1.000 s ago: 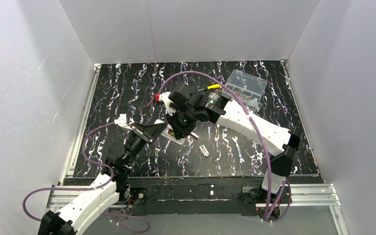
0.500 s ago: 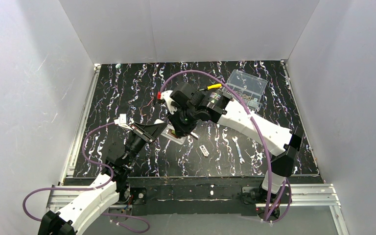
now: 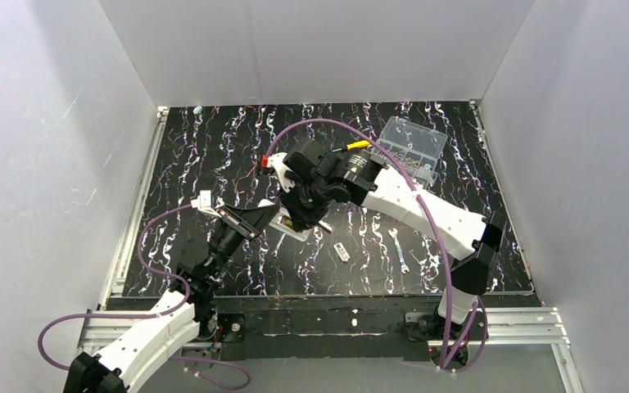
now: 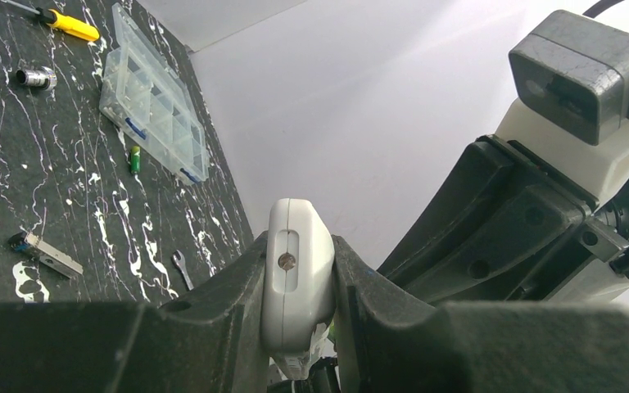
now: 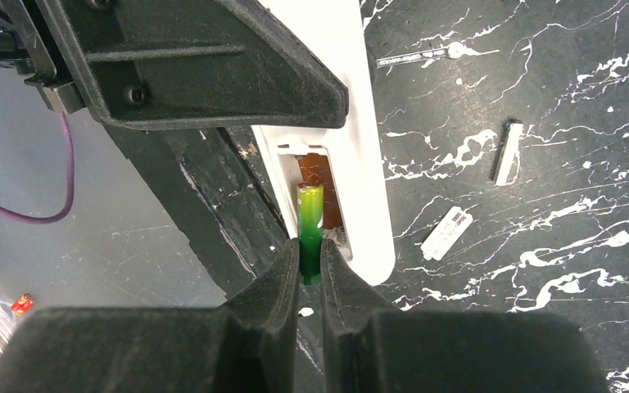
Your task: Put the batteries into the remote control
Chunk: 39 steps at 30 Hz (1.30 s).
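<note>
My left gripper [image 4: 297, 282] is shut on the white remote control [image 4: 297, 262], holding it above the table with its end pointing at the camera. In the right wrist view the remote control [image 5: 364, 155] lies back-up with its battery bay [image 5: 321, 182] open. My right gripper [image 5: 311, 266] is shut on a green battery [image 5: 309, 221], whose far tip sits at the bay's left edge. From above, both grippers meet at the remote control [image 3: 292, 230]. Another green battery [image 4: 134, 158] lies on the table next to the clear box.
A clear compartment box [image 3: 412, 147] stands at the back right, with a yellow screwdriver [image 3: 359, 145] beside it. A small wrench [image 3: 399, 250], a flat white-and-dark cover piece [image 5: 445, 232] and a white-silver stick [image 5: 506, 153] lie right of the remote. A metal socket [image 4: 34, 78] lies near the box.
</note>
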Available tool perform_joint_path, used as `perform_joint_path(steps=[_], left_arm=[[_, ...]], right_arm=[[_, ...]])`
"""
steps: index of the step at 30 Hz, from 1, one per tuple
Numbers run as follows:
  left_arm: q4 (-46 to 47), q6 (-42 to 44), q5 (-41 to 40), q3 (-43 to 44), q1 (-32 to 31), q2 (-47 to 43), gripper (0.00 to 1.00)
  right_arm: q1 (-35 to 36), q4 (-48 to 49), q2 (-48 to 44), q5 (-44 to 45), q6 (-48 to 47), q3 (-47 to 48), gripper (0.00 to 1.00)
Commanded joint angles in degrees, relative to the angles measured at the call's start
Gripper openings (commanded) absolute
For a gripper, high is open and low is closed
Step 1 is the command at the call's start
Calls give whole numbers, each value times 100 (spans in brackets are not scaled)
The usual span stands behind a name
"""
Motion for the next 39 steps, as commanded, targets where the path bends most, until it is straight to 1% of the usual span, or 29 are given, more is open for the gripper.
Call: perform_joint_path(steps=[1, 22, 31, 35, 39], left_arm=[[719, -32, 5, 15, 0, -40, 0], [792, -79, 2, 46, 1, 100, 0], [801, -63, -9, 26, 1, 91, 0], [805, -63, -13, 3, 0, 91, 0], [814, -63, -26, -10, 1, 89, 0]], right_arm=[[-12, 184, 86, -97, -121, 64, 16], [-15, 111, 201, 72, -250, 258, 23], [-12, 148, 193, 47, -246, 251, 28], [-8, 177, 175, 55, -231, 250, 33], [-12, 174, 168, 50, -235, 266, 35]])
